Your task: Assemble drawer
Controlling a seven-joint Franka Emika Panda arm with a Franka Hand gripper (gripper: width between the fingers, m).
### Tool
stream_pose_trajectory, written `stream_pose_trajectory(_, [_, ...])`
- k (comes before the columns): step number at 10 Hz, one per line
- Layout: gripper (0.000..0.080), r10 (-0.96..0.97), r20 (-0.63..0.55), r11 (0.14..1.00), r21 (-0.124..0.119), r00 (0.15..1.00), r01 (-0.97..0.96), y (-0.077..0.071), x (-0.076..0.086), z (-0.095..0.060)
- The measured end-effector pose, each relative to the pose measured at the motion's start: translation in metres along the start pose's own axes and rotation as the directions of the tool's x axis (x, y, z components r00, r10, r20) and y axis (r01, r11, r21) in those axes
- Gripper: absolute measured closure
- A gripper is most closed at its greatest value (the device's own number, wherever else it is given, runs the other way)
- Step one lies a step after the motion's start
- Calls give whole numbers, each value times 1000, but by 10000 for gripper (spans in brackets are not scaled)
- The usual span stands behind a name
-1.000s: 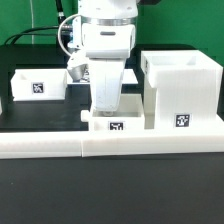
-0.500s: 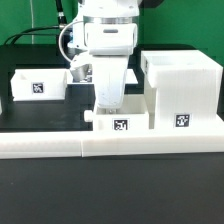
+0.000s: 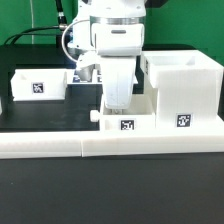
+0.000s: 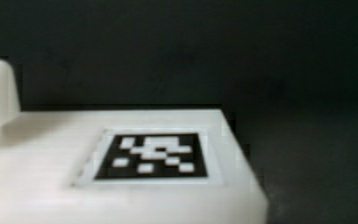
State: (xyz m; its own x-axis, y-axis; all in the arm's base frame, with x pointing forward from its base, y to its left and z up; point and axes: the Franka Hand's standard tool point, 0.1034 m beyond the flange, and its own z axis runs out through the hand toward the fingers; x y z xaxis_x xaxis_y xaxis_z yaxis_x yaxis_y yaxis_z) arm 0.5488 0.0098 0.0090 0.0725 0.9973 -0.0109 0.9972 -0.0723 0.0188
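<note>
Tray (image 3: 127,125) sits mid front edge of the table, just beside housing (image 3: 183,92) on the exterior view's right. Gripper (image 3: 118,104) is down on it, and it's clamped. We judge the plastic light, stiff and slick: pinch a thin wall, not knob (image 3: 96,116).

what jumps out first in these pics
The white arm fills the middle of the exterior view, its gripper down at a small tagged tray by the front bar. Close on the exterior view's right stands the tall cube housing; a second tray sits on its left. The wrist view is mostly dark, with one black-and-white tag on white plastic.
</note>
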Motion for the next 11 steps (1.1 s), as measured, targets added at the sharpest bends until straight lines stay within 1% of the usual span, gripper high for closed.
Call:
stream_pose_trajectory(1, [757, 2, 2, 1000, 4, 1000, -2, 0, -2, 0])
stream_pose_trajectory(7, [757, -1, 2, 1000, 4, 1000, 1, 0, -2, 0])
stream_pose_trajectory(8, [757, -8, 3, 1000, 5, 1000, 8, -1, -2, 0])
stream_pose_trajectory(9, [757, -20, 9, 1000, 12, 1000, 20, -1, -2, 0])
stream_pose_trajectory(11, [757, -16, 10, 1000, 12, 1000, 16, -1, -3, 0])
